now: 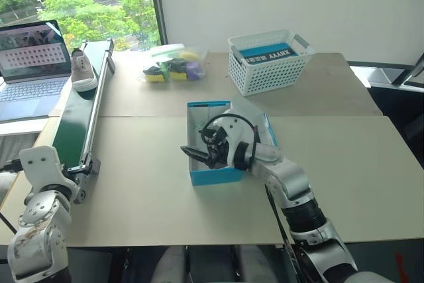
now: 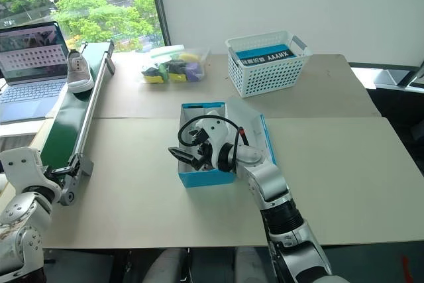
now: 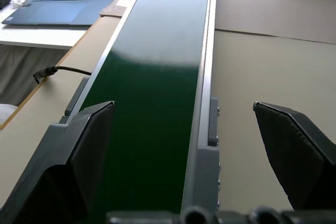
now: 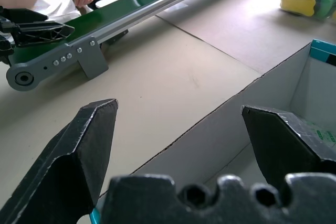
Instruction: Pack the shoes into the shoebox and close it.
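Both grippers stand wide and empty: our right hovers over the open shoebox, our left above the belt. One shoe waits at the belt's far end; we judge fetching it comes next.

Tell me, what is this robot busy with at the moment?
It is packing shoes. The right gripper hangs open and empty over the open blue shoebox. The left gripper, also open, waits at the near end of the green conveyor belt. One grey shoe sits at the belt's far end.
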Action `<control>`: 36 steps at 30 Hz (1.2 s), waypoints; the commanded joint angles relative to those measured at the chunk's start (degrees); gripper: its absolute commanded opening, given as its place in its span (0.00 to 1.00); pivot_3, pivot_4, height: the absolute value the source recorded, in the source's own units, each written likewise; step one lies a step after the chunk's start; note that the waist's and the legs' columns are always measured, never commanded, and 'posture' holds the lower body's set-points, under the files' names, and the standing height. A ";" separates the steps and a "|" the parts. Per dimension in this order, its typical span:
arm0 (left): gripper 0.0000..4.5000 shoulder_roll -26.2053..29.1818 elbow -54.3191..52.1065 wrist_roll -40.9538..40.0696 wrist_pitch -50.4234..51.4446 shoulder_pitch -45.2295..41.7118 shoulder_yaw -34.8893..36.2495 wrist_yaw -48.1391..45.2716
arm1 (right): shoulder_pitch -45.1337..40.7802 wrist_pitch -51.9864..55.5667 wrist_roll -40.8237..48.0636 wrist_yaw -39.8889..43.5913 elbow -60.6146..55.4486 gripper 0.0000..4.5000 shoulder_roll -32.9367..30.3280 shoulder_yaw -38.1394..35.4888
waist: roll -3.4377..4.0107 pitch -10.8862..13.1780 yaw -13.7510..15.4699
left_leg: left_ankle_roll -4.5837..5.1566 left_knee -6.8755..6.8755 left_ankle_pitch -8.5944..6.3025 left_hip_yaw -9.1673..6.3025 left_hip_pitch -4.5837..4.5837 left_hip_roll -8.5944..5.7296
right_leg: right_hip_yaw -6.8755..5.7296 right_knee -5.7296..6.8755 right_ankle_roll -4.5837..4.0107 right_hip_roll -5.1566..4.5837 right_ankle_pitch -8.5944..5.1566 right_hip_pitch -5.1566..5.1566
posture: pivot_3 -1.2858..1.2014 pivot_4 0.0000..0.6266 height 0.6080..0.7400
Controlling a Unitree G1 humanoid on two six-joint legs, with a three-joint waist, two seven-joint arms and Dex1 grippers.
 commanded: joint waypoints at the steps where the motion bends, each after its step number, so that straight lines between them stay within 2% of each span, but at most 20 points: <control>1: 1.00 1.17 -2.12 0.01 1.65 -1.05 2.10 1.20 | -0.64 -1.15 -0.19 -0.07 -1.09 0.98 0.11 -0.25 | 0.00 0.00 -0.03 | 0.00 0.00 0.00 0.00 0.00 0.00 | 0.00 0.00 0.00 0.00 0.00 0.00 | 0.52 0.24 0.98; 9: 1.00 3.09 -2.78 0.15 4.62 -2.37 2.79 1.51 | -0.63 -0.81 -0.32 -0.29 -1.22 0.98 0.36 -0.21 | 0.00 0.00 -0.06 | 0.00 -0.01 0.00 0.01 0.00 0.00 | 0.01 -0.01 0.00 0.01 0.00 0.00 | 0.52 0.24 0.98; 20: 1.00 2.59 -2.13 0.74 8.04 -2.68 2.49 2.78 | -0.87 -0.81 -0.09 -0.49 -0.84 0.98 0.62 -0.65 | 0.00 0.00 -0.07 | 0.00 -0.02 0.00 0.00 0.00 0.00 | 0.01 0.00 0.00 0.01 0.00 -0.02 | 0.52 0.24 0.98; 36: 1.00 -0.33 0.01 1.42 4.66 0.36 0.40 1.70 | -0.04 -0.11 0.23 -1.32 -2.21 0.98 0.22 -0.75 | -0.01 0.00 -0.04 | -0.01 -0.04 0.00 0.01 0.00 0.00 | 0.03 -0.01 0.00 0.00 0.00 -0.03 | 0.52 0.24 0.98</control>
